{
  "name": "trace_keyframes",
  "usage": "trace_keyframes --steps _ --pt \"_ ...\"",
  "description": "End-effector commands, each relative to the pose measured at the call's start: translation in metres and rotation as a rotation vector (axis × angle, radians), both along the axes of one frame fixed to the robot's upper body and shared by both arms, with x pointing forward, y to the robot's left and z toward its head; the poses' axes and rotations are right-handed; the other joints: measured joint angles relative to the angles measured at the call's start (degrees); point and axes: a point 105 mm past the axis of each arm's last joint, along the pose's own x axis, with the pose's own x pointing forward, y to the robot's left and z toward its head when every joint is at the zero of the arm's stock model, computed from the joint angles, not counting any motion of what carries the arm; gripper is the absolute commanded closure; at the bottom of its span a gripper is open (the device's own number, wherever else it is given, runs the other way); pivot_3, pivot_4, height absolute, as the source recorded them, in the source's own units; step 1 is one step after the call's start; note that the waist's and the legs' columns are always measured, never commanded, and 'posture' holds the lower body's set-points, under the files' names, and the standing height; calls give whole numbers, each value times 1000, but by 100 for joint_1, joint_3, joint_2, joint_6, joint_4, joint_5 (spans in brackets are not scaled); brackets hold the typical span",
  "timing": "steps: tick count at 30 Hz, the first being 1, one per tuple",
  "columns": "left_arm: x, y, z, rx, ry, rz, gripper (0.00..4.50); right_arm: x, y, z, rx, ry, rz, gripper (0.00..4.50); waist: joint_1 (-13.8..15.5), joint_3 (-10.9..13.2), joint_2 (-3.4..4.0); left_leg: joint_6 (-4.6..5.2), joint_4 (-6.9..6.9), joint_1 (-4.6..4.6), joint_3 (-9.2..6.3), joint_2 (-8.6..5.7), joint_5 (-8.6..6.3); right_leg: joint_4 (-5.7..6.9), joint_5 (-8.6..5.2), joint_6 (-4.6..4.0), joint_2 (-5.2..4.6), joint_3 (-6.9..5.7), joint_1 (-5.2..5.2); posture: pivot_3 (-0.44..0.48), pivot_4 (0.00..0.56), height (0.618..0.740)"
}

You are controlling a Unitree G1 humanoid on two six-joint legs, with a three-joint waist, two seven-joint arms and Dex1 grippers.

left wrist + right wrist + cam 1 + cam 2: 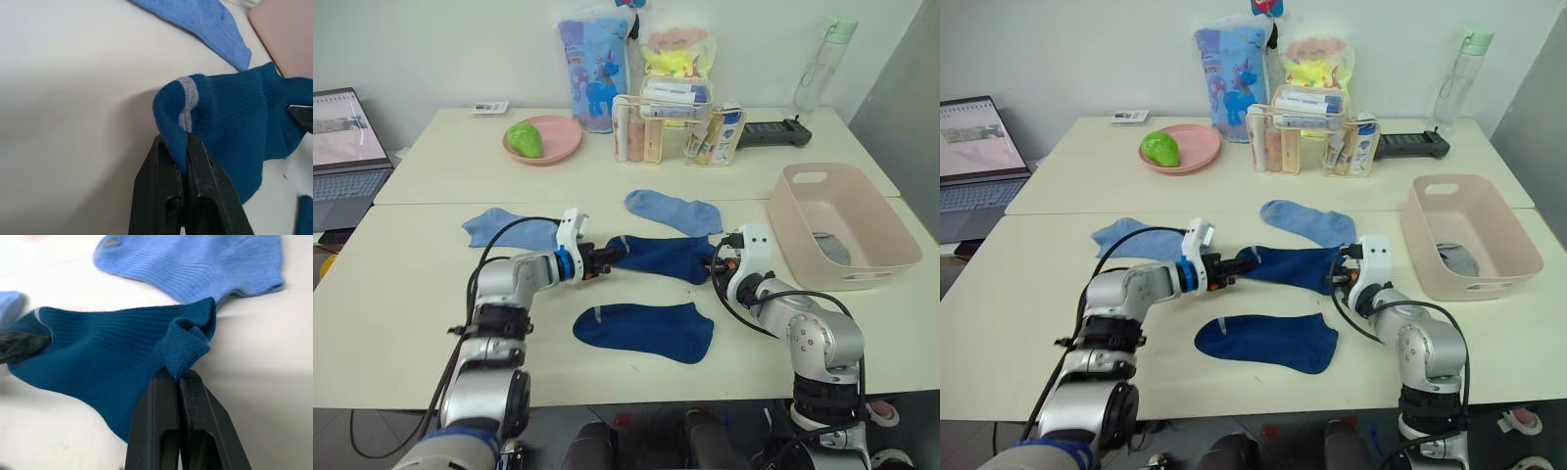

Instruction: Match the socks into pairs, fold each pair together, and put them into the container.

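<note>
Socks here are soft, limp knit, light, so they sag and drape unless pinched at an edge; cuff or toe hem is the best hold. Upper navy sock (661, 257) is held stretched just above the desk (401, 294), just beyond the second navy sock (644, 331), which lies flat. Left pincer (605, 258) is clamped on its grey-striped toe end; right pincer (718, 266) is clamped on a bunched fold at the opposite end. Both forearms reach inward low over the desk, w/ pincers facing each other along that sock. Two light blue socks (673, 211) lie past the held sock, one (509, 229) behind the left arm. Pink container (842, 227) sits beyond the right arm, something grey inside, prob. socks.
</note>
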Motion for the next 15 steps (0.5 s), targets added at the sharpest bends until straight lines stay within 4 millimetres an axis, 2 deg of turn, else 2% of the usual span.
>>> trace_keyframes --steps 1,3,5,9,10,11,15 --pt "-24 9 14 -25 -32 29 4486 -10 11 12 15 -20 95 4500 -1 -2 2 0 -1 1 1 1 0 1 0 0 0 7 0 0 150 703" --pt "-30 11 9 -17 -36 59 4486 -12 14 9 2 -8 111 4500 15 -2 2 0 -1 1 -6 1 0 -4 0 0 -1 9 2 0 150 703" --pt "-28 17 4 11 -81 127 4486 -10 14 4 -16 6 108 4500 36 -2 2 1 0 2 -6 0 -1 -4 0 0 -2 8 4 0 150 703" --pt "-28 18 -8 -29 -66 236 4486 -3 3 -5 -122 -13 74 4500 105 -3 0 1 2 2 -2 -8 -1 -13 0 0 -6 2 12 0 150 703" --pt "-30 15 -8 -62 -59 233 4500 -3 2 -5 -128 -20 70 4054 110 -4 -1 1 2 2 3 -9 -1 -15 0 0 -8 1 12 0 150 703" --pt "-31 14 -7 -82 -57 227 4500 -2 2 -4 -130 -23 71 3891 110 -4 -1 1 2 2 3 -9 -1 -15 0 0 -8 1 12 0 150 703" --pt "-38 17 -11 16 -96 179 3586 -8 -2 -7 -189 -47 96 2554 108 -4 -1 2 0 4 3 -4 -2 -13 0 0 -5 2 12 0 150 703"
